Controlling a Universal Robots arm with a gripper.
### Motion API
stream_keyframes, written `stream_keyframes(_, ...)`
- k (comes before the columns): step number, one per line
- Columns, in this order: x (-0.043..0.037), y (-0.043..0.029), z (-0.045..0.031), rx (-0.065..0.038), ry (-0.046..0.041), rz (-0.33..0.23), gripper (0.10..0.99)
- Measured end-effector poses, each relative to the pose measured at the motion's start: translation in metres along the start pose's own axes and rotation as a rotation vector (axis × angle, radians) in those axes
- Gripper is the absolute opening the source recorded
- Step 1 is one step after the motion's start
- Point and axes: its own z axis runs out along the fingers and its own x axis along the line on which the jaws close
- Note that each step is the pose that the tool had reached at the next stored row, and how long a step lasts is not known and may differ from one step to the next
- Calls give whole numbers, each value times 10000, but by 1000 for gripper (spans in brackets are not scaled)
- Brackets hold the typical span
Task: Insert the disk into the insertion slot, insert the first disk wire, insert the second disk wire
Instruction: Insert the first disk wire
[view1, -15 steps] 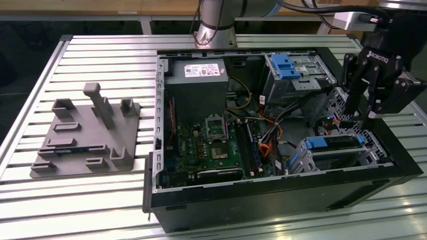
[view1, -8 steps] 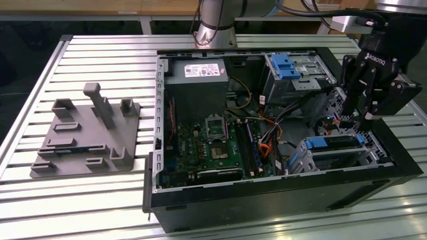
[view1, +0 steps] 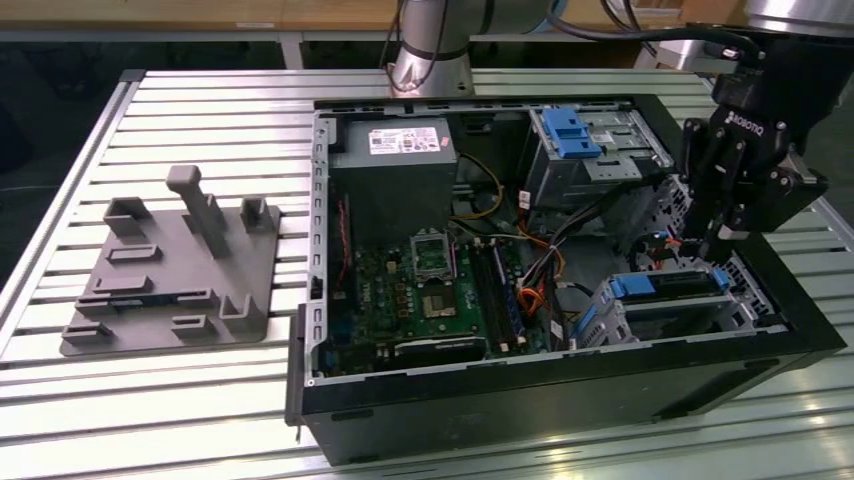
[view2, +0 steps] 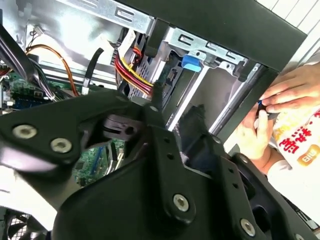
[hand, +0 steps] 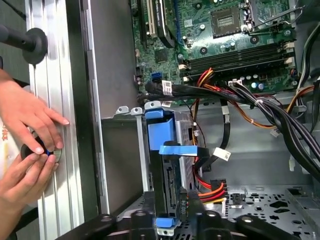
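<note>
You are looking at a slatted metal surface (view1: 200, 100) carrying an open black computer case (view1: 561, 400). Inside it, toward the exterior view's right, the grey perforated drive cage (view1: 681, 322) is holding the disk (hand: 161, 131), with its blue rail showing at the mouth, so it is looking seated or nearly so. The gripper (view1: 707, 240) is hanging just above that cage, beside red, orange and yellow wires (hand: 210, 190). It is partly open, but you cannot tell whether it is gripping anything. The disk is likely handling as stiff, dense and shock-sensitive, with the rail edges offering the safest hold. The wires are probably flexing softly, so their hard plugs are giving better purchase.
</note>
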Motion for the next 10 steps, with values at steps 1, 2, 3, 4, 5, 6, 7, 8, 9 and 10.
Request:
stream_keyframes(1, -6, -2, 5, 0, 1, 0, 384)
stream_keyframes(2, -13, -6, 10, 0, 0, 0, 384)
stream_keyframes(3, -20, -11, 14, 0, 0, 0, 384)
stream_keyframes(4, -26, -18, 18, 0, -1, 0, 322)
stream_keyframes(5, -33, -24, 22, -1, -1, 0, 322)
stream_keyframes(6, -42, -28, 24, 0, -1, 0, 322)
stream_keyframes(7, -53, -32, 25, 0, -1, 0, 322)
stream_keyframes(8, -60, -32, 27, -1, -1, 1, 322)
stream_keyframes(9, -64, -31, 28, -1, -3, 2, 322)
stream_keyframes(10, -66, -31, 27, -2, -8, 2, 322)
